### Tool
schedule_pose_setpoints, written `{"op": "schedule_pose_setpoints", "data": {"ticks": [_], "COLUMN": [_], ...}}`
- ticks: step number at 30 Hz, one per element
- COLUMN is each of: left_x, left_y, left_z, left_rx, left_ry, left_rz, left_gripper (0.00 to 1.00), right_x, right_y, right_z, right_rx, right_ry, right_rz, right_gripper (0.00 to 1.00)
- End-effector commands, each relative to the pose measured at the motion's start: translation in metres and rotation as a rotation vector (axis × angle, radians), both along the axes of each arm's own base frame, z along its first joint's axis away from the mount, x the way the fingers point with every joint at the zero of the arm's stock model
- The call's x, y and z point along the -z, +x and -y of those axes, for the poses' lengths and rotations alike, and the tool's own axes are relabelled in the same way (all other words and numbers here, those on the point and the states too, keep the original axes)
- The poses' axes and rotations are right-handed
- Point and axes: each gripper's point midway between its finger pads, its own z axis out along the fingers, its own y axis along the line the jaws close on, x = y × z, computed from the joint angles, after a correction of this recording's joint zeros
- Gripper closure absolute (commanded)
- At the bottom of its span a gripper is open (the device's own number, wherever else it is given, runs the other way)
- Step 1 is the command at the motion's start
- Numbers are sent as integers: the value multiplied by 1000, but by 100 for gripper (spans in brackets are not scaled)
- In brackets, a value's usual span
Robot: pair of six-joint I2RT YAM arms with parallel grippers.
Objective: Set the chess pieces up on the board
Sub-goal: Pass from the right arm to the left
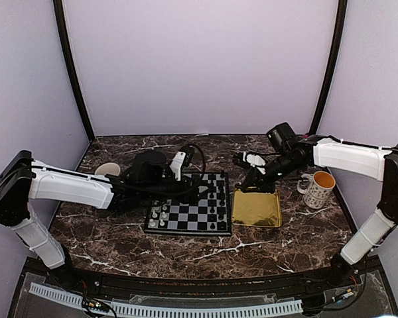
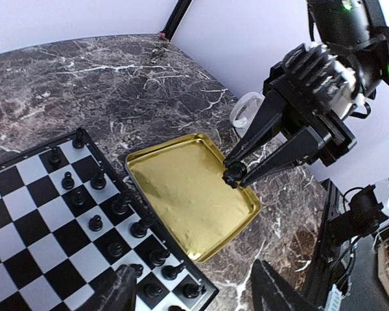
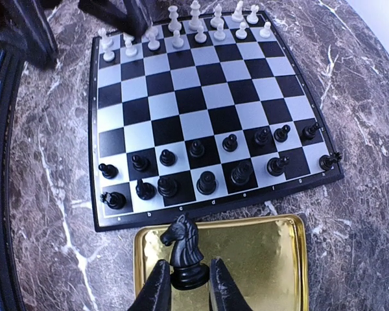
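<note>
A black knight (image 3: 183, 249) is shown upright, clamped at its base between the fingers of the right hand (image 3: 185, 284), and is held over the edge of the gold tray (image 3: 266, 259) that faces the board (image 3: 181, 100); whether its base touches the tray cannot be told. The other black pieces (image 3: 206, 183) are stood in two rows along the board edge nearest the tray, and the white pieces (image 3: 177, 39) are ranged in two rows along the opposite edge. The board is laid flat at the middle of the dark marbled bench (image 1: 186, 255), just beside the tray. The left hand (image 2: 194, 295) is seen above the board, its fingers spread apart with nothing gripped between them. A patterned mug (image 1: 318, 187) is set on the bench beyond the tray, apart from it.
</note>
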Motion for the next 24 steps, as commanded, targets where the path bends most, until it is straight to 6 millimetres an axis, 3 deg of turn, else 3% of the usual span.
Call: {"op": "schedule_pose_setpoints", "data": {"ticks": [1, 8, 17, 24], "left_x": [-26, -42, -32, -21], "left_y": [7, 13, 18, 25], "left_z": [32, 62, 82, 88], "left_rx": [32, 84, 109, 87], "left_ry": [-166, -291, -321, -333], "left_rz": [-41, -84, -138, -164], "left_gripper": [40, 44, 44, 51], "right_x": [-21, -31, -36, -40], "right_y": [4, 13, 10, 7], "right_z": [-15, -20, -21, -23], "right_rx": [58, 94, 92, 81], "right_ry": [108, 148, 167, 180], "right_rz": [-51, -26, -17, -16], "right_gripper": [82, 82, 81, 81]}}
